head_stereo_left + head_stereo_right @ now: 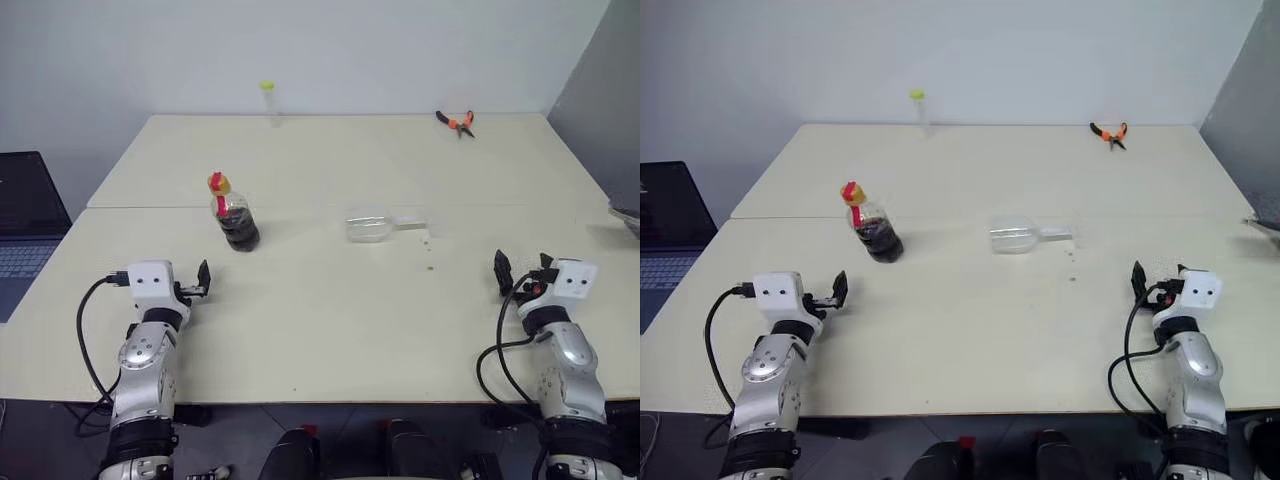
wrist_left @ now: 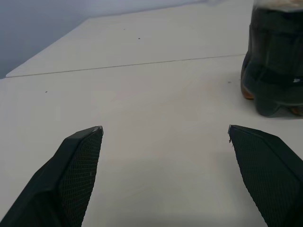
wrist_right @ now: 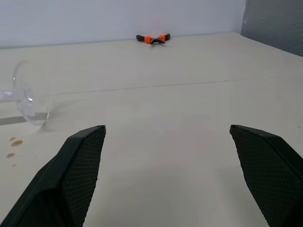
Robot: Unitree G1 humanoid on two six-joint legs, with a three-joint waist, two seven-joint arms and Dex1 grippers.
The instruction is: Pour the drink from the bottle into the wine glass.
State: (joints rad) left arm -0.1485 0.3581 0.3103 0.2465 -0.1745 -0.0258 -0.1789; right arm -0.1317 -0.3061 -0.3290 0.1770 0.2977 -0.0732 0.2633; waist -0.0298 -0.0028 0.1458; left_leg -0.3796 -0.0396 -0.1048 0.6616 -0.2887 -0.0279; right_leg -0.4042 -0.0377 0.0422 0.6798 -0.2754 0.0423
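Note:
The bottle [image 1: 236, 216] stands upright on the left half of the cream table [image 1: 320, 330], its squat body full of the dark drink [image 1: 240, 229], with a red neck label and a yellowish cap. The wine glass [image 1: 372, 225] lies on its side near the table's middle, stem pointing right; its round foot [image 3: 29, 98] appears in the right wrist view. My left gripper [image 1: 200, 282] hovers open, short of the bottle [image 2: 277, 61] and slightly left of it. My right gripper [image 1: 522, 268] is open at the right, well apart from the glass. Neither holds anything.
A thin clear tube [image 1: 267, 101] with a yellow-green cap stands at the far edge. Orange-handled pliers [image 1: 456, 122] lie at the far right. A few brown drops [image 1: 430, 246] dot the table by the glass. A laptop [image 1: 25, 230] sits off the left side.

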